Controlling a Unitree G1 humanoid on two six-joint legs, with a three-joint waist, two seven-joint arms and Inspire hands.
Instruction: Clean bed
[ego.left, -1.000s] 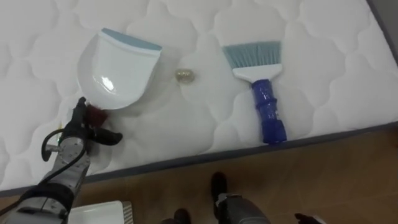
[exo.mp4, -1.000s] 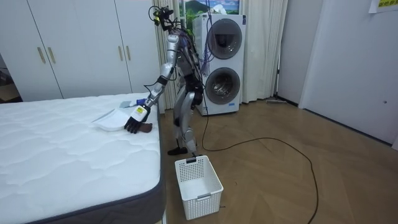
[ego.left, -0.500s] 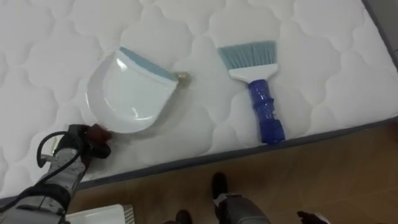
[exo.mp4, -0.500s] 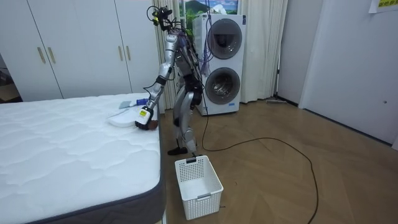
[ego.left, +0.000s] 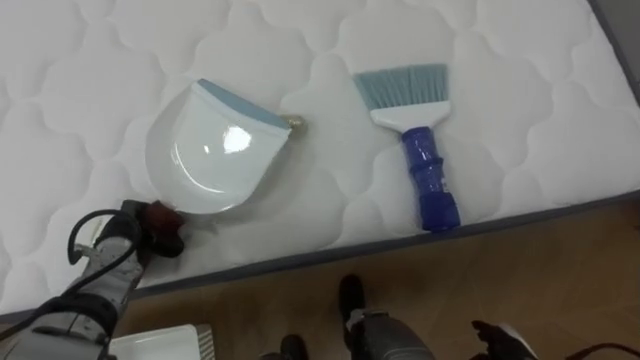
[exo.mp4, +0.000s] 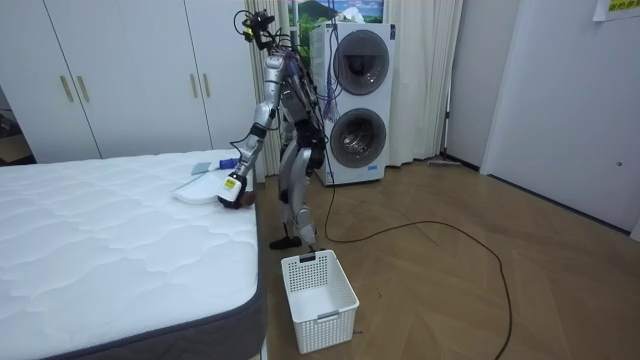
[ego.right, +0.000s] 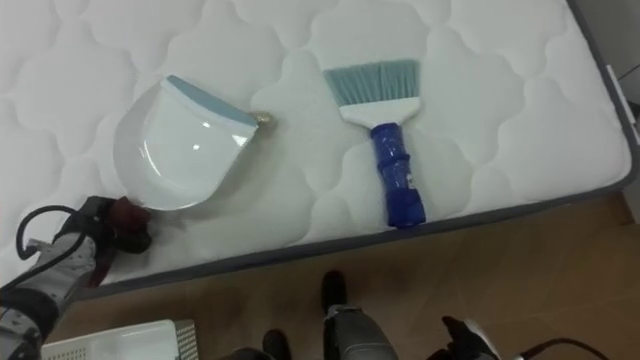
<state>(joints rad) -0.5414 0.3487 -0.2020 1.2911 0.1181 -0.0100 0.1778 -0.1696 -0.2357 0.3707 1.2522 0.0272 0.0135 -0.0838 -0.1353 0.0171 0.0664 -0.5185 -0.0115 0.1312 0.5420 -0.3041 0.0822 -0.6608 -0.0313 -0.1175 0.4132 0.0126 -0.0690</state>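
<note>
A white dustpan (ego.left: 215, 150) with a pale blue lip lies on the white quilted mattress (ego.left: 520, 120). My left hand (ego.left: 135, 235) is near the bed's front edge, shut on the pan's dark red handle (ego.left: 160, 214). A small crumpled ball (ego.left: 294, 123) rests against the right end of the lip. To the right lies a brush (ego.left: 420, 150) with a blue handle and light blue bristles pointing away from me. My right hand (ego.left: 497, 338) hangs low at the bottom edge with relaxed fingers. In the room view I stand at the bed's corner, left hand (exo.mp4: 233, 190) stretched over the mattress.
A white plastic basket (exo.mp4: 320, 287) stands on the wooden floor beside the bed's edge, its rim (ego.left: 160, 342) just below my left arm. The mattress's grey border (ego.left: 560, 212) runs along the front. Two stacked washing machines (exo.mp4: 358, 100) stand behind me.
My left hand has closed round the dustpan's handle. The pan has turned and slid right, so its lip now meets the small ball. The brush stayed put.
</note>
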